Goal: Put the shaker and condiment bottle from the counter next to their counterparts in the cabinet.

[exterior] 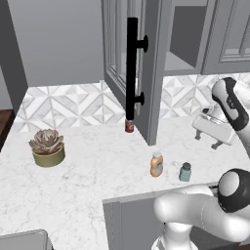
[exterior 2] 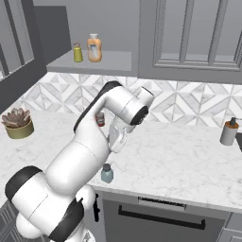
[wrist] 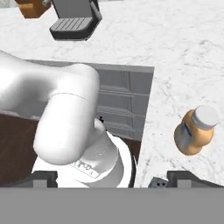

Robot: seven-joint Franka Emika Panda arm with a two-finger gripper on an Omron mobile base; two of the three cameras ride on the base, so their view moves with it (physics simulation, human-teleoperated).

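Fingers (exterior: 207,140) spread wide, nothing held; bottle (wrist: 195,130) well clear of them, no near risk of knocking it over.

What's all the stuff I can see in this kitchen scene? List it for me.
condiment bottle: one, amber-orange with pale cap, upright on the counter near its front edge.
shaker: one, teal-grey with darker cap, on the counter beside the condiment bottle, apart from it.
counter: one, white grey-veined marble.
cabinet: one, grey, glass door swung open, black bar handle.
shelf bottles: two, an orange one and a smaller yellow-green one, side by side in the cabinet.
red can: one, on the counter below the door.
succulent: one, in an olive pot, counter's left.
grey dispenser: one, brown top, counter's far right.
fingers: two, dark-tipped, open, above the counter, holding nothing.
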